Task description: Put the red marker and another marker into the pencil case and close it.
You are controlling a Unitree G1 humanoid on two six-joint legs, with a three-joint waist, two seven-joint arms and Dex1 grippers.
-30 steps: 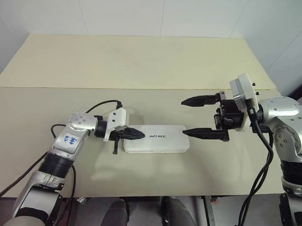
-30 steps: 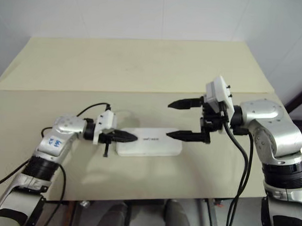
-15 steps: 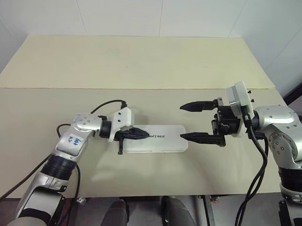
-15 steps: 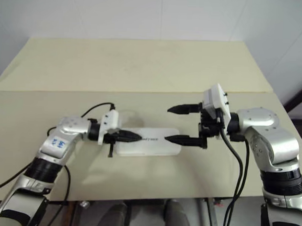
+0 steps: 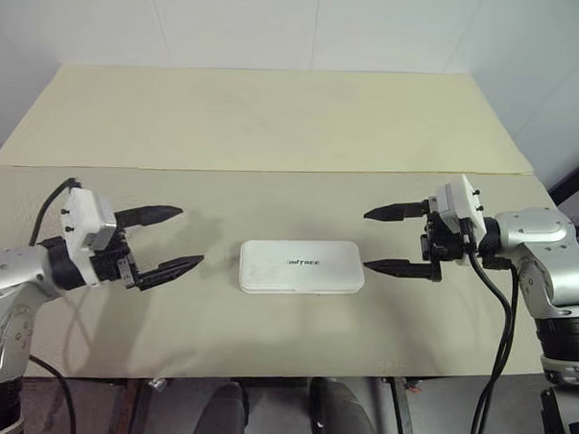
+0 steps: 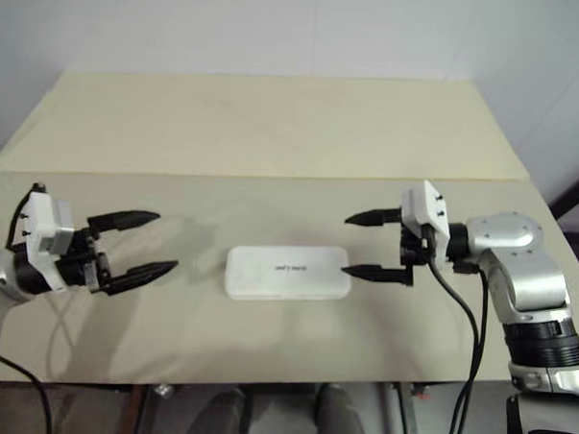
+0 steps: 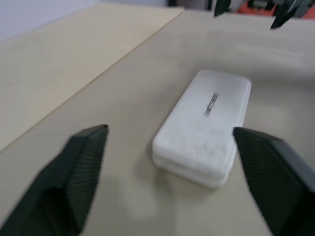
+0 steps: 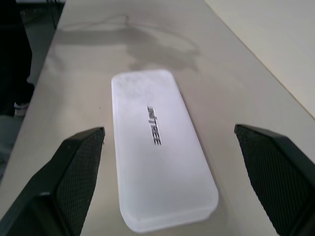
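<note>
A: From the head views, where does the job stand?

B: The pencil case (image 5: 301,267) lies flat and shut in the middle of the table (image 5: 274,120), lid on top, lettering up. No markers lie on the table, so I judge they are inside and closing is done or all but done. The left gripper (image 5: 169,237) hangs well to the left of the case, jaws wide apart, holding nothing. The right gripper (image 5: 383,239) sits just off the case's right end, jaws also spread and empty, its nearer finger tip close to the case's corner; I cannot tell whether it touches.

A: And the left wrist view?

B: Both fingers (image 7: 74,172) stand wide apart with the case (image 7: 203,128) ahead of them, apart from both. The lid looks seated all round on the end facing it.

A: The right wrist view?

B: Same story: fingers (image 8: 74,172) spread, the case (image 8: 160,147) lying lengthwise between and beyond them, seam closed.

A: So what next?

B: Probably only a check that the lid is latched; a light press on top if not, then drawing both arms clear.
</note>
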